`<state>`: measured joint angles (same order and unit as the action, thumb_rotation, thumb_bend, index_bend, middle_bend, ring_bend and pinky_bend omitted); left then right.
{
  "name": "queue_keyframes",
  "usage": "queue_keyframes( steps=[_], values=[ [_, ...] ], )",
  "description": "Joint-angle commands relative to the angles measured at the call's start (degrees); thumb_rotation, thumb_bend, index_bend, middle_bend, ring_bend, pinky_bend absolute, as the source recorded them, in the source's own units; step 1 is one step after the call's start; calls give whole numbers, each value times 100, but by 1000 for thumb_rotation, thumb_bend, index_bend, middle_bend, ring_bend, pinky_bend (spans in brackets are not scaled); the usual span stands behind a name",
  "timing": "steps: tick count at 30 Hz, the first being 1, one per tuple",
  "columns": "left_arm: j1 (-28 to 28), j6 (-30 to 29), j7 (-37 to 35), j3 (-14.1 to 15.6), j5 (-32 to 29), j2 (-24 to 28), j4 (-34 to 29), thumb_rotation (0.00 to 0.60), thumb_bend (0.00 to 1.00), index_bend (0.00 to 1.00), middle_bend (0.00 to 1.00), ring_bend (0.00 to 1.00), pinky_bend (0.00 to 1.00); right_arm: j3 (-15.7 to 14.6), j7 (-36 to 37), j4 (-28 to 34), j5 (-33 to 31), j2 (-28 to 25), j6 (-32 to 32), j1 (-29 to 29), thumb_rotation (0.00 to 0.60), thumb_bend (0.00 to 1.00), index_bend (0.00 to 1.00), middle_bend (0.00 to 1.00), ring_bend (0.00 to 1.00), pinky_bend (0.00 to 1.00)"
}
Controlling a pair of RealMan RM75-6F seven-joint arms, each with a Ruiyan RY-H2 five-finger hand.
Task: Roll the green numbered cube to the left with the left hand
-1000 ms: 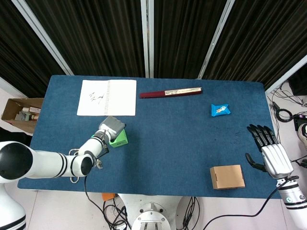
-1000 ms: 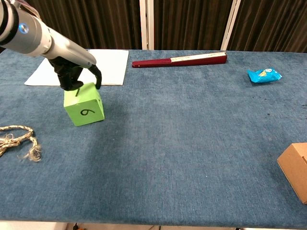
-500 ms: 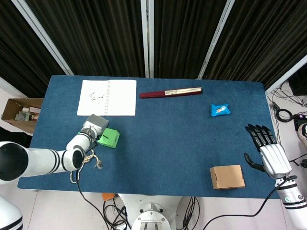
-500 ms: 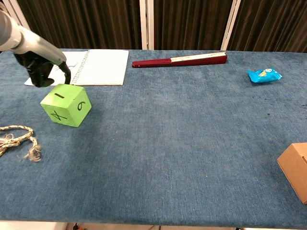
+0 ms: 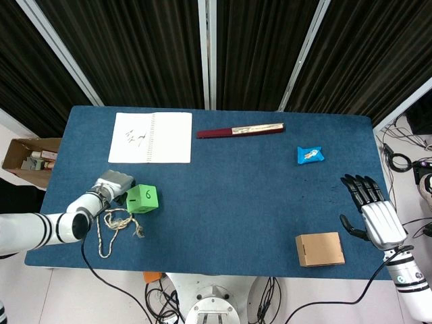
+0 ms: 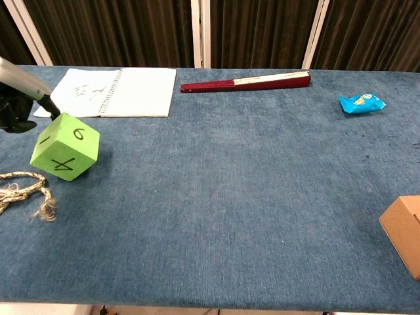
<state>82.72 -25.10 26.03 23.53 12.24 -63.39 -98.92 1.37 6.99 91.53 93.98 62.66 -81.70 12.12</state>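
Note:
The green numbered cube point(image 5: 142, 198) sits near the table's left front, with a 6 on its upper face. In the chest view the cube point(image 6: 64, 146) looks tilted, showing the 6 and a crossed mark on its front. My left hand point(image 5: 111, 185) is right beside the cube's left side. In the chest view the left hand point(image 6: 16, 113) is at the frame's edge, and one dark finger reaches the cube's upper left corner. It grips nothing. My right hand point(image 5: 371, 212) hangs over the table's right edge, fingers spread and empty.
A frayed rope point(image 5: 116, 226) lies just in front of the cube and the left hand. An open notebook point(image 5: 150, 137) and a dark red folded fan point(image 5: 239, 130) lie at the back. A blue packet point(image 5: 310, 155) and a cardboard box point(image 5: 319, 249) are on the right.
The cube has rolled leftward across the table, turning from 6 facing front to 6 on top. My left hand withdrew to the left with it. The right hand barely moved.

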Motion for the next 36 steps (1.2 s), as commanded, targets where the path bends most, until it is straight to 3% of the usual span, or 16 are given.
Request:
queue_keyframes(
  steps=[1, 21, 36],
  values=[
    [-309, 114, -366, -202, 542, 278, -144, 600, 671, 271, 934, 995, 1000, 0, -17, 11, -1, 5, 19, 11, 600, 348, 0, 76, 0, 0],
    [-743, 723, -1389, -714, 2258, 735, -521, 600, 669, 276, 929, 995, 1000, -11, 115, -83, -16, 22, 32, 19, 600, 351, 0, 80, 0, 0],
    [-534, -60, -1477, -42, 1967, 643, -494, 600, 654, 234, 891, 958, 1000, -20, 170, -126, -18, 20, 4, 1, 600, 352, 0, 80, 0, 0]
  ],
)
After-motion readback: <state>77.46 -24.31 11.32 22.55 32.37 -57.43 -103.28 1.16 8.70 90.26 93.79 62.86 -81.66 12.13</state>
